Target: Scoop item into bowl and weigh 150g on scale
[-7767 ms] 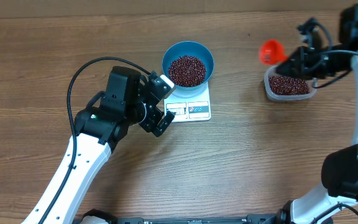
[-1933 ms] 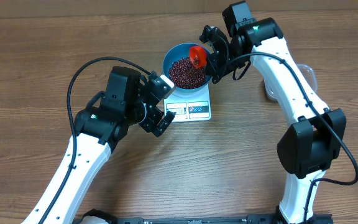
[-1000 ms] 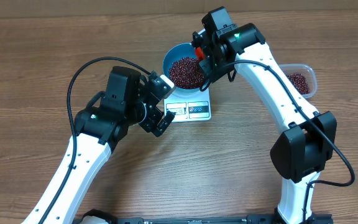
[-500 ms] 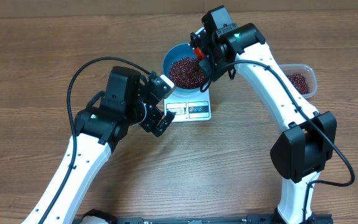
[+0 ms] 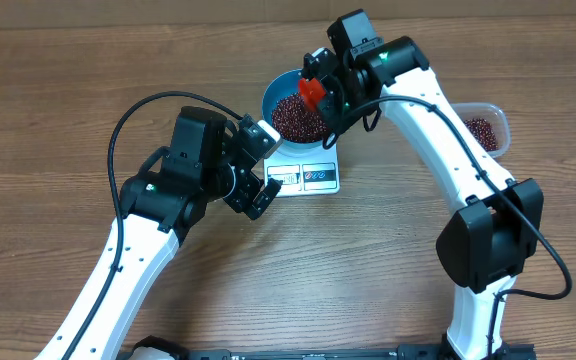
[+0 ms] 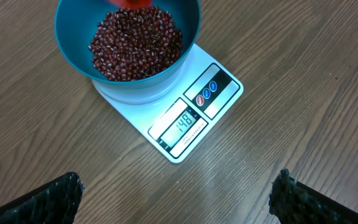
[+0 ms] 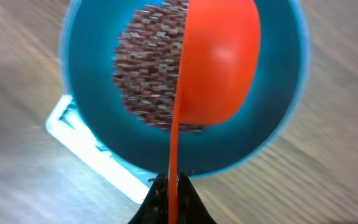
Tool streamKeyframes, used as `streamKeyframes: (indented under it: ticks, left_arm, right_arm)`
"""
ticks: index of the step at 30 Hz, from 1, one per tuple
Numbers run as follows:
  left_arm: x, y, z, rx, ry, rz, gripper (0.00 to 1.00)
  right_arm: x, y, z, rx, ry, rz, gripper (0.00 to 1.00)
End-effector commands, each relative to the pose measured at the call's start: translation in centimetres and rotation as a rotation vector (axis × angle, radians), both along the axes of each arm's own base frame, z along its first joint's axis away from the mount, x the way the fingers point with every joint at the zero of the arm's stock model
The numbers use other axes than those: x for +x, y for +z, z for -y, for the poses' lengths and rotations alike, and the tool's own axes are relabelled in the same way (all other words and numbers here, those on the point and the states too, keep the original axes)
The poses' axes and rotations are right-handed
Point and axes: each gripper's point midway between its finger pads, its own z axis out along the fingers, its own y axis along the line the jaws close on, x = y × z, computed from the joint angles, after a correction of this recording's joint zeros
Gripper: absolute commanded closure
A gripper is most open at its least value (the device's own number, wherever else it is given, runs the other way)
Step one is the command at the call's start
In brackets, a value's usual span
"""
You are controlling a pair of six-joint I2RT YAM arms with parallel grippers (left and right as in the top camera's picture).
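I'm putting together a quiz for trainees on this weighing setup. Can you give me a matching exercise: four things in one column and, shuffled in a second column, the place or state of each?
Things
1. bowl
2. scoop
3. clear tub
4. left gripper

Places and states
A. open, holding nothing
B. standing on the scale, with beans inside
C. right of the scale, partly behind the right arm
D. held over the bowl by the shut right gripper

Pairs: 1-B, 2-D, 3-C, 4-A
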Motion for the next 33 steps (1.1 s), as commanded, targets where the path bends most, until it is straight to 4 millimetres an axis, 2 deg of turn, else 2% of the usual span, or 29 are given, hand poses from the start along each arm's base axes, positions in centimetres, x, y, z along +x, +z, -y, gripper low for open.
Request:
streamKeyframes:
  ticks: [1, 13, 28, 31, 33]
  left_arm:
    - [-0.1, -0.2, 0.3, -0.005, -0.001, -0.008, 0.00]
    - [-0.1, -0.2, 0.3, -0.005, -0.001, -0.008, 0.00]
    - [-0.1, -0.2, 0.3, -0.005, -0.001, -0.008, 0.01]
    - [-0.1, -0.2, 0.3, -0.005, -0.001, -0.008, 0.01]
    - [-0.1, -0.2, 0.3, -0.005, -0.001, -0.008, 0.00]
  right_arm:
    - [-0.4, 3.8, -0.9, 0.196, -0.001, -0.015, 0.96]
    - [-0.9, 5.0, 1.7, 0.367, -0.053, -0.133, 0.96]
    - [-2.5, 7.9, 2.0, 0.415, -0.027, -0.116, 0.96]
    - [-2.9, 8.9, 2.0, 0.457, -0.021, -0.119, 0.96]
    - [-3.4, 10.5, 2.7, 0.513, -0.026, -0.117, 0.96]
